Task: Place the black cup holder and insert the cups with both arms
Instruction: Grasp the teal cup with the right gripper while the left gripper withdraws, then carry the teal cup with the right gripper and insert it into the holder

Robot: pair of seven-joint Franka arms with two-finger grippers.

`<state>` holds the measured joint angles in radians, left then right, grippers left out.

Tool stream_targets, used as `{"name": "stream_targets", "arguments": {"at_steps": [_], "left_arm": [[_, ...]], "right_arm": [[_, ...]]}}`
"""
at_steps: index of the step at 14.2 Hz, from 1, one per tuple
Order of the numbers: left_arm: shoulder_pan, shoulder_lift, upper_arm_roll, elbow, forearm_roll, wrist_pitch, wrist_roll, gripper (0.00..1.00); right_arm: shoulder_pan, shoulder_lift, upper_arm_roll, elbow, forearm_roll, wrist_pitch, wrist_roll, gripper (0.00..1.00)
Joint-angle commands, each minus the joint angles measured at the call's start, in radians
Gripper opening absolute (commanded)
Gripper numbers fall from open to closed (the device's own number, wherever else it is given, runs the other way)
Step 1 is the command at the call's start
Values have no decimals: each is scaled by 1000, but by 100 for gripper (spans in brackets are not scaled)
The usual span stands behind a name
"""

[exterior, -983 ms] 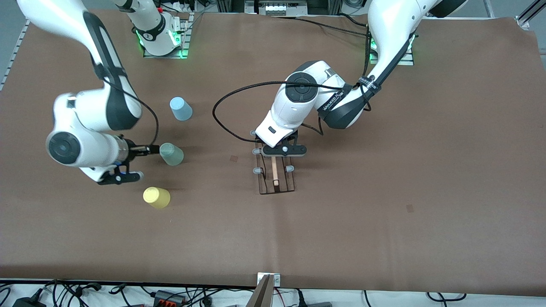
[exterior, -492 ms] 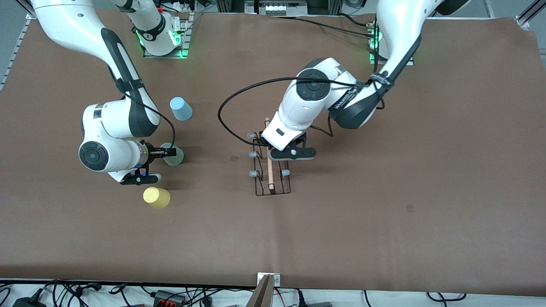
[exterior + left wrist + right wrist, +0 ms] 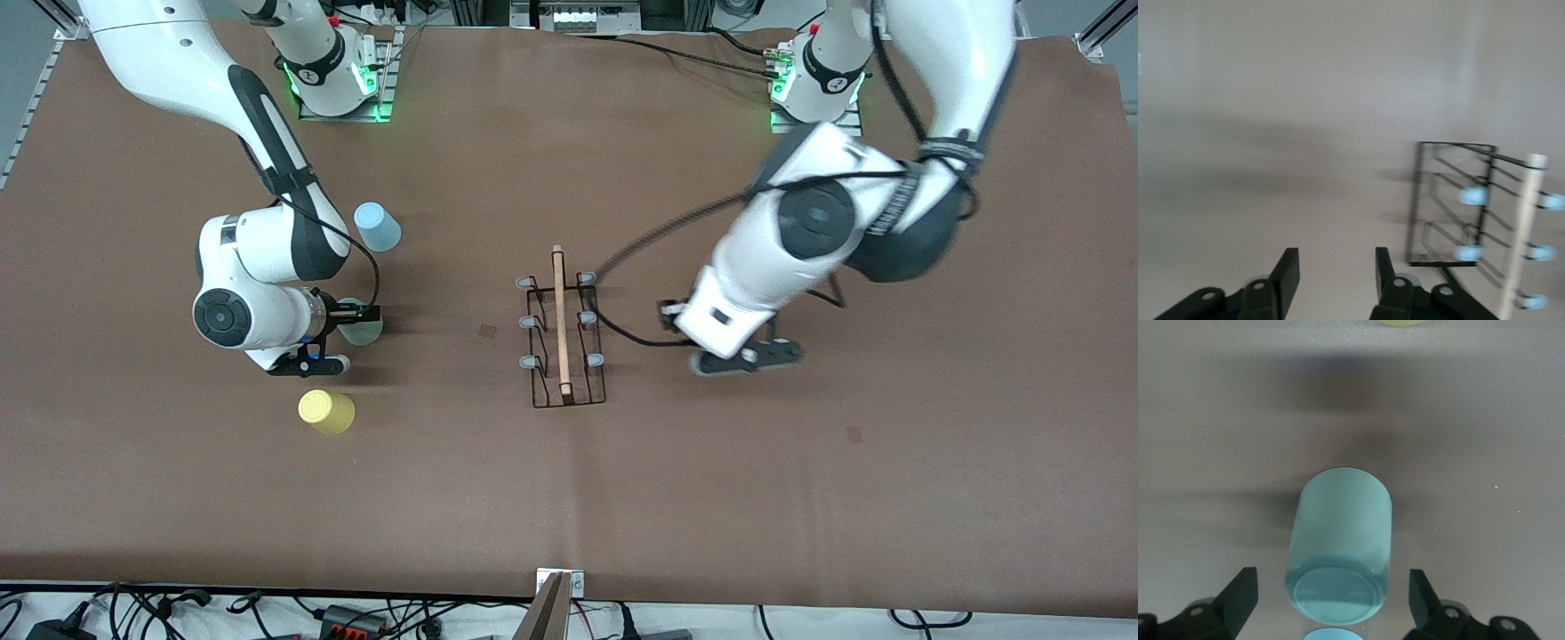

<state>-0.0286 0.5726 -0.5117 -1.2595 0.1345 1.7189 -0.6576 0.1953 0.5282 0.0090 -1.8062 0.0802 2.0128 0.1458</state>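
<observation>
The thin black wire cup holder [image 3: 561, 338] with its wooden rod stands empty. The right gripper [image 3: 1331, 600], fingers wide, straddles the pale green plastic cup [image 3: 363, 331], at twelve o'clock from the yellow cup [image 3: 326, 412]. The left gripper [image 3: 1336, 273] hangs open beside the holder.

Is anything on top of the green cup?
Only the right claw, open around the green cup; nothing sits on it. Its inside is hidden because it stands mouth down.

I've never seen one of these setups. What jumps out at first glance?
The black rack with its wooden handle stands alone mid-table, with the open left gripper beside it over bare table. Toward the right arm's end, the open right gripper straddles the green cup, between the blue cup and yellow cup.
</observation>
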Motion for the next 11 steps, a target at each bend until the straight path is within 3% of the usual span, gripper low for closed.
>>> {"name": "stream_targets", "arguments": {"at_steps": [1,2,4,5,6,8,11], "left_arm": [[104,-49,-10,-1,-26,-105,152,59],[139,-62,-10,-1,-26,-145,220,66],[173,-79,-1,-3,-23,-177,283,84],[183,-101,11,-14,-21,-177,283,100],[184,-143,57,-32,-18,-185,283,100],[155,-242,169,-67,-29,-222,286,100],[87,-362,403,-80,-90,-231,419,100]], "right_arm": [[3,-14,-4,-25,18,11,11,86],[3,-16,-6,-27,18,4,12,66],[0,-16,-6,-19,18,-14,32,38],[3,-17,-6,-10,18,-26,37,28],[9,-23,-6,13,20,-48,34,17],[21,-30,-4,141,21,-177,56,16],[62,-30,3,368,93,-394,72,17]]}}
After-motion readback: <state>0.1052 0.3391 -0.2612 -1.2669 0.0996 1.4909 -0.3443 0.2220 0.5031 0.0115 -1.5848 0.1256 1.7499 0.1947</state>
